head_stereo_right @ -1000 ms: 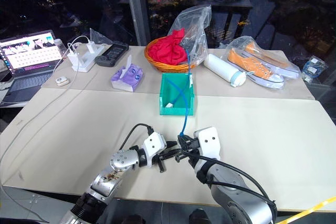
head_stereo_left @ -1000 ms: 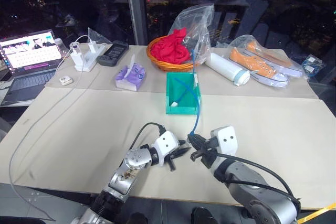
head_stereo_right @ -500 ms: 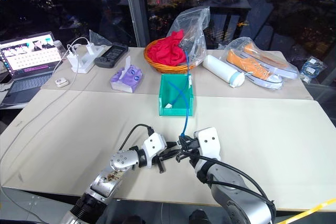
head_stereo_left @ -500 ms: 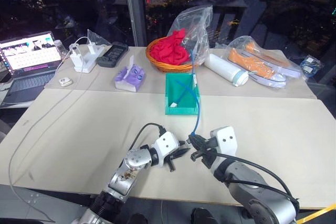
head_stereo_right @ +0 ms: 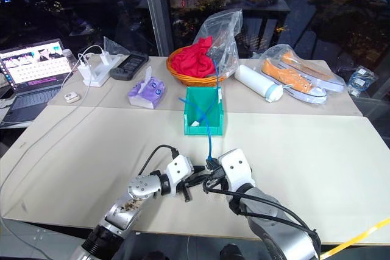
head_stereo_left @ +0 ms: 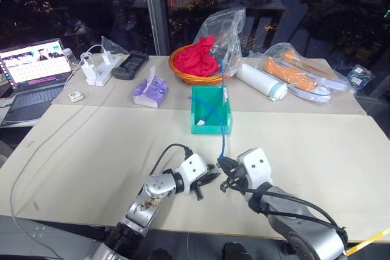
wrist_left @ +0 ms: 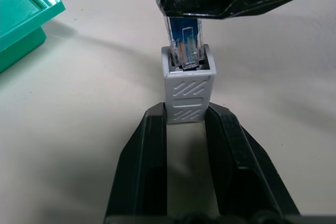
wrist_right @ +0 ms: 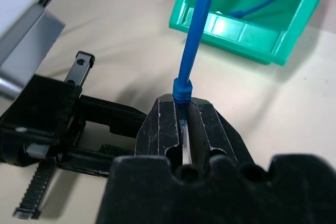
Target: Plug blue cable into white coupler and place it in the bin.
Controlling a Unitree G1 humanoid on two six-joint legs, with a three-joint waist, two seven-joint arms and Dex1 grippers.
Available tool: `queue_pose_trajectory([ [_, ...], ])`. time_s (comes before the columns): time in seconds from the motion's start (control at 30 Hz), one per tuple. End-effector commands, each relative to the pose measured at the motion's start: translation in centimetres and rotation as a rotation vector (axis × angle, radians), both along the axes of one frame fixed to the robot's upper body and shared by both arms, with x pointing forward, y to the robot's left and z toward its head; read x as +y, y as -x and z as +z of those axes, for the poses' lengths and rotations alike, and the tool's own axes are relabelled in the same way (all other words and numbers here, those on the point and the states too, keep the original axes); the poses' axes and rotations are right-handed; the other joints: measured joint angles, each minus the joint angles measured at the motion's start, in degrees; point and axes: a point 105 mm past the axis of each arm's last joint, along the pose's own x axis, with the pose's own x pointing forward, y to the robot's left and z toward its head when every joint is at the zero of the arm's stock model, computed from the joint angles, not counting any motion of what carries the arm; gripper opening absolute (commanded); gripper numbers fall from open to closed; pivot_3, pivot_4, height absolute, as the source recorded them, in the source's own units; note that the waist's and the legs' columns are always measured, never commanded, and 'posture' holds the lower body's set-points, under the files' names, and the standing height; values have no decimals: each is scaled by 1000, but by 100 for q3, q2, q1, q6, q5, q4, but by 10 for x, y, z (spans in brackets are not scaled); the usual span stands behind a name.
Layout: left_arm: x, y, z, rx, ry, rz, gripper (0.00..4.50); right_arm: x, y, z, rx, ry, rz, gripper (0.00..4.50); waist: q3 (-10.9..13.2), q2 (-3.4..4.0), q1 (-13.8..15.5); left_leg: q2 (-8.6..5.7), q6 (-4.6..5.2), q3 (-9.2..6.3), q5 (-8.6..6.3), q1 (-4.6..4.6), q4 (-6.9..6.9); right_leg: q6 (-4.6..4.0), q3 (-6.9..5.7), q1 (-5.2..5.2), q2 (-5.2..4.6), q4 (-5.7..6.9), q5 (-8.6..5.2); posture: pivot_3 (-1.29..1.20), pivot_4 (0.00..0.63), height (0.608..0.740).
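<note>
The left gripper (wrist_left: 186, 129) clamps the white coupler (wrist_left: 187, 90) between its two black fingers (wrist_left: 144, 166), holding the little block just above the pale surface (head_stereo_left: 91, 150) near its front edge. Straight across from it, at about three o'clock, the right gripper (wrist_right: 181, 124) is pinched tight on the plug end of the blue cable (wrist_right: 197, 30). The clear plug (wrist_left: 184, 43) sits in the mouth of the coupler's open socket; I cannot tell whether it is fully seated. The two grippers meet almost tip to tip.

From the right gripper the blue cable rises and runs toward twelve o'clock, arching over the surface and up to the bin's left edge, where its far end hangs free in the air. The teal bin stands upright at the middle of the surface, well apart from both grippers.

Beyond the bin, at twelve o'clock, an orange basket (head_stereo_left: 189, 76) holds a red cloth (head_stereo_left: 200, 58), with a clear plastic bag (head_stereo_left: 228, 28) just behind it. At about one o'clock lie a white cylinder (head_stereo_left: 263, 81) and a pair of orange shoes in a bag (head_stereo_left: 298, 71). At eleven o'clock sit a purple tissue pack (head_stereo_left: 151, 91), a black device (head_stereo_left: 130, 65) and white chargers (head_stereo_left: 97, 68), whose cord (head_stereo_left: 42, 144) trails down the left side. At ten o'clock an open laptop (head_stereo_left: 33, 71) shows a lit screen.
</note>
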Motion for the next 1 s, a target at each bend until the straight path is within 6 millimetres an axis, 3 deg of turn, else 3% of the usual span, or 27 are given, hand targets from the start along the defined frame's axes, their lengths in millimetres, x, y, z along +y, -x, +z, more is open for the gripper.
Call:
queue_pose_trajectory([
  [0.03,-2,10,-13,51,-18,-22,593,0,2,-18,40,68,7,0,0,0,-8,0,8,0,-5,9,0,0,0,11,0,-1,-4,0,150,722],
  [0.6,2,13,-12,54,-25,-17,593,6,18,-72,324,147,86,0,-74,-22,-130,1,59,0,-35,75,-15,-14,-4,63,1,7,-52,0,150,722],
  [0.73,2,14,-12,56,-25,-17,593,3,20,-82,326,243,92,0,-110,-58,-131,1,57,0,-35,126,-80,-14,-3,127,1,1,-98,0,150,722],
  [1.0,6,17,-12,63,-33,-18,593,4,19,-86,252,250,74,0,-130,-66,-134,2,61,0,-38,147,-96,12,-3,136,2,6,-137,0,150,722],
])
